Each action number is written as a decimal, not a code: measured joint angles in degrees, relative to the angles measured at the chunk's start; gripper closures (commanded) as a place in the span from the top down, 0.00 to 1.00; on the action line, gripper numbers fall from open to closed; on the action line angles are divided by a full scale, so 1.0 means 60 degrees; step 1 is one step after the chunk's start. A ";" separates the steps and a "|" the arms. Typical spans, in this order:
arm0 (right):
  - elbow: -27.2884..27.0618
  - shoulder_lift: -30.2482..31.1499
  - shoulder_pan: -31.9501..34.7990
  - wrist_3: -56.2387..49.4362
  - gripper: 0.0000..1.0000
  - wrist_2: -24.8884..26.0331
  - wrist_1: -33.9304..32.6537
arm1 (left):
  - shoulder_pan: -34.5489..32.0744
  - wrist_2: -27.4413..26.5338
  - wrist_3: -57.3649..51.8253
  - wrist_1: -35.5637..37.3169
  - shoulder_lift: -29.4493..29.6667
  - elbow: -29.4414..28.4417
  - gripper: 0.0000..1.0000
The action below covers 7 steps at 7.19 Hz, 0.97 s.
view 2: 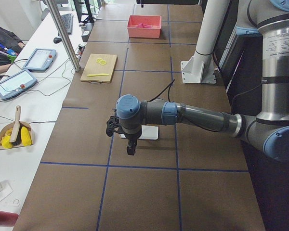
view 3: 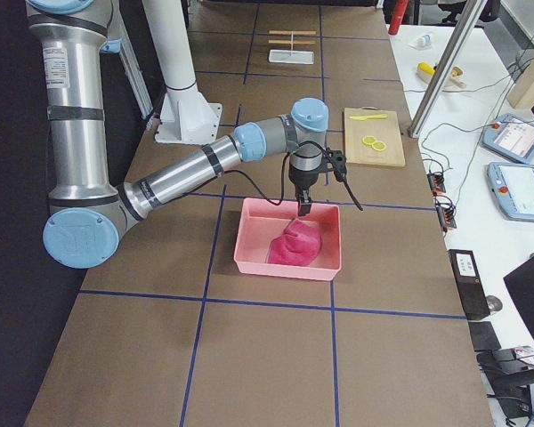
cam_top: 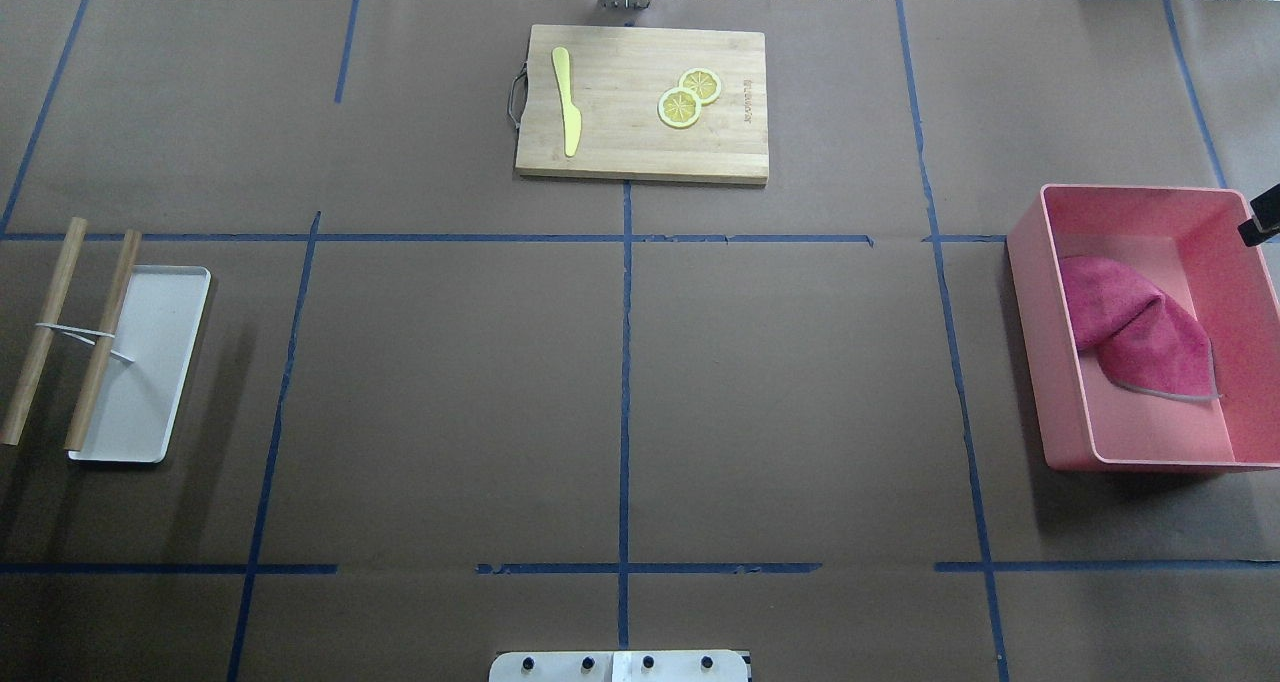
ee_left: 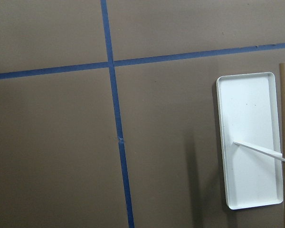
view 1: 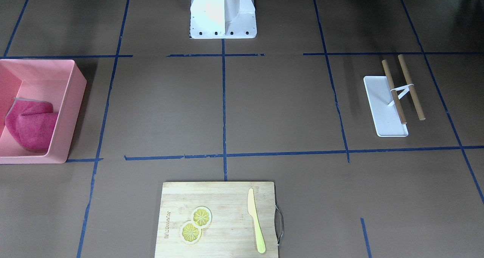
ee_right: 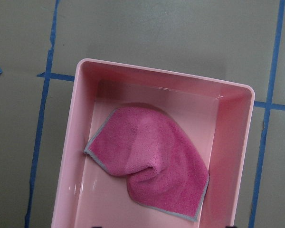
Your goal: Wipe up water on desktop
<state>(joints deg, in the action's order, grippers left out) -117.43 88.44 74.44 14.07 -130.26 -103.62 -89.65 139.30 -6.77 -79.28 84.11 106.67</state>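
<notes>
The desktop [cam_top: 780, 382] is a flat brown surface split by dark-blue tape lines; I see no water on it in any view. A pink cloth [cam_top: 1135, 332] lies folded in a pink bin [cam_top: 1045, 362] at the robot's right. My right gripper [view 3: 303, 209] hangs just above the bin's far rim, over the cloth [ee_right: 152, 159]; it is open. My left gripper [view 2: 130, 147] hovers above the desktop near a white tray [ee_left: 249, 142]; it shows only in the left side view, so I cannot tell its state.
Two wooden sticks [cam_top: 45, 332] are held up by a white post above the white tray [cam_top: 150, 362] at the robot's left. A bamboo cutting board [cam_top: 640, 142] at the far middle carries a yellow knife [cam_top: 567, 102] and two lemon slices [cam_top: 688, 99].
</notes>
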 measured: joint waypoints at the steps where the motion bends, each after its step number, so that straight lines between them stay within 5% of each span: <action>1: 0.0005 -0.0002 0.0000 0.0004 1.00 0.0001 0.0000 | 0.0000 0.0000 0.0000 0.0000 0.0000 -0.0002 1.00; 4: 0.0275 0.0345 0.0223 -0.1053 1.00 -0.0012 -0.0006 | 0.0008 0.0000 -0.0013 0.0000 0.0009 -0.0042 1.00; 7: 0.0739 0.1490 0.1731 -0.3647 1.00 -0.0033 -0.0007 | 0.0010 0.0007 -0.0048 0.0000 0.0018 -0.0107 1.00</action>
<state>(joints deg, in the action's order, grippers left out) -112.99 97.38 84.83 -7.81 -130.45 -103.66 -89.59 139.35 -7.06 -79.28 84.22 106.03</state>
